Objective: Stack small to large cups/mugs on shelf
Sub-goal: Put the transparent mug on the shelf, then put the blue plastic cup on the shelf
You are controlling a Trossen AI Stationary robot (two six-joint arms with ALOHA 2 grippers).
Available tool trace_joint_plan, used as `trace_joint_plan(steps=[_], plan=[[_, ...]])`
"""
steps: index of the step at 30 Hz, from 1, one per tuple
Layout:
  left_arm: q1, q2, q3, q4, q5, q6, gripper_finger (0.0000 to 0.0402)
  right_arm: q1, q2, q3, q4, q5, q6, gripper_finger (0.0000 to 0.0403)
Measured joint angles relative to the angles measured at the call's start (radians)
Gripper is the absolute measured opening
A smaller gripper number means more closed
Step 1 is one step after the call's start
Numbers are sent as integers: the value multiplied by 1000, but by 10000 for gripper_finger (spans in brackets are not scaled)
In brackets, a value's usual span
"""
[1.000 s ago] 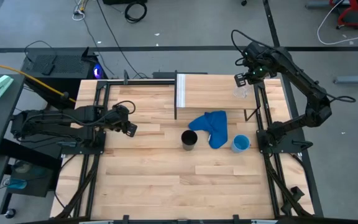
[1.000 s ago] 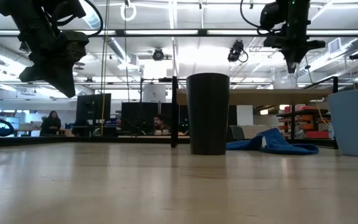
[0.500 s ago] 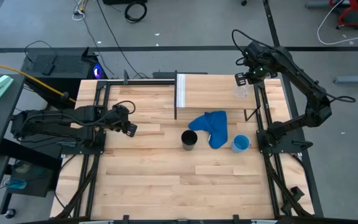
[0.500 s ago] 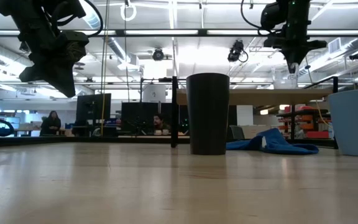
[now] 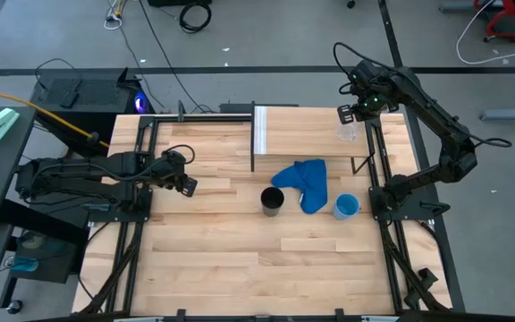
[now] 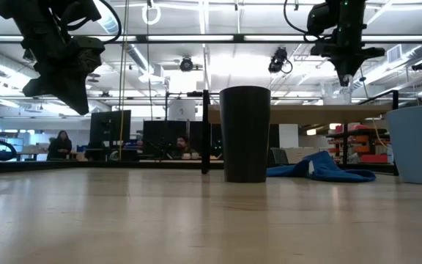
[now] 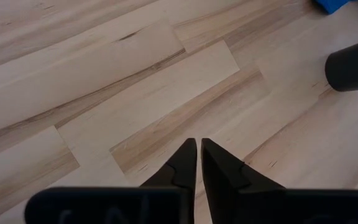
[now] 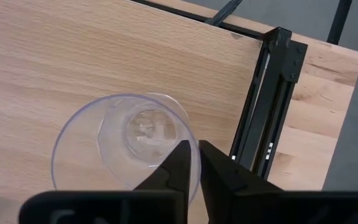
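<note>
1. Up on the shelf [image 5: 298,134], near its right end, the clear glass [image 5: 346,132] stands upright on the pale wood, close to the black leg frame on that side
2. The right gripper [image 5: 345,114] hangs directly over the glass; in the right wrist view its tip [image 8: 197,144] sits at the glass's rim, on the side nearest the shelf's black leg
3. Whether that gripper is clasping the rim or is clear of it, I cannot tell
4. The black tumbler [image 5: 273,199] stands upright on the plank tabletop [image 5: 240,259], in front of the shelf and apart from it
5. The bright blue cup [image 5: 346,207] also stands upright on the tabletop, to the right of the tumbler, near the right arm's base
6. Between the two lies a crumpled blue cloth [image 5: 304,182], its left edge just beside the tumbler and its lower right corner near the blue cup
7. The left gripper [image 5: 186,183] hovers over bare planks on the left part of the table, well apart from the cups and the shelf
8. Its fingers [image 7: 185,163] are drawn almost together, with only a thin slit between them and nothing held
9. From table height, the shelf top shows as a pale band behind the tumbler, with the right gripper above its right end
</note>
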Motion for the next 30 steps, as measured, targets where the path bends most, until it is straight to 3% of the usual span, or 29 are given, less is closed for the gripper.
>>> trace_joint_plan(steps=[30], plan=[[0, 0, 0, 0, 0, 0, 40, 1, -3, 1, -6, -25, 69, 106]])
